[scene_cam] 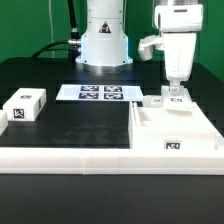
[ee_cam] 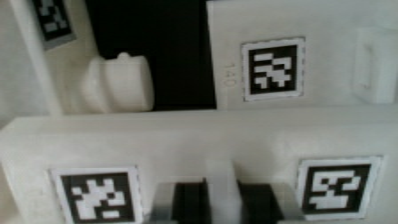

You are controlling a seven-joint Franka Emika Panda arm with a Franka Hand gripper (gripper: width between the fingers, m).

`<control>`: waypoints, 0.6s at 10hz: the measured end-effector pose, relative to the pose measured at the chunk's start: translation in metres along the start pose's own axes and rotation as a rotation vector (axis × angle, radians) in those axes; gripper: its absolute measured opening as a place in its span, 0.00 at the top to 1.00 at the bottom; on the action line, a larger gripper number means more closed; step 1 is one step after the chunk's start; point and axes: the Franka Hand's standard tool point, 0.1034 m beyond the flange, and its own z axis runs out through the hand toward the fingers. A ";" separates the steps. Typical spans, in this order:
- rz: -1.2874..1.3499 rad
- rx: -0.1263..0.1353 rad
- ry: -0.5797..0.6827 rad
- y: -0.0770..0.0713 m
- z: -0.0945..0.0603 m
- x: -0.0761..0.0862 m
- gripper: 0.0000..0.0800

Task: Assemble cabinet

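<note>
The white robot arm is cut off by the exterior view's top edge. Its white two-finger gripper hangs over the large white plastic cabinet, the fingertip gap too small to tell. The wrist view is blurred; the picture's edge cuts the dark fingers and one black-and-white tag.

Exterior camera sitting off the bench front edge, slightly raised, facing the far edge; wrist camera looking closely at the cabinet; both sharing it.
</note>
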 end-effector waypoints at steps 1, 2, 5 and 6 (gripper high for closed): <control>0.000 0.000 0.000 0.000 0.000 0.000 0.91; 0.000 0.000 0.000 0.000 0.000 0.000 0.91; -0.067 -0.008 0.006 0.013 0.001 -0.003 0.91; -0.086 -0.002 0.001 0.017 0.001 -0.003 0.91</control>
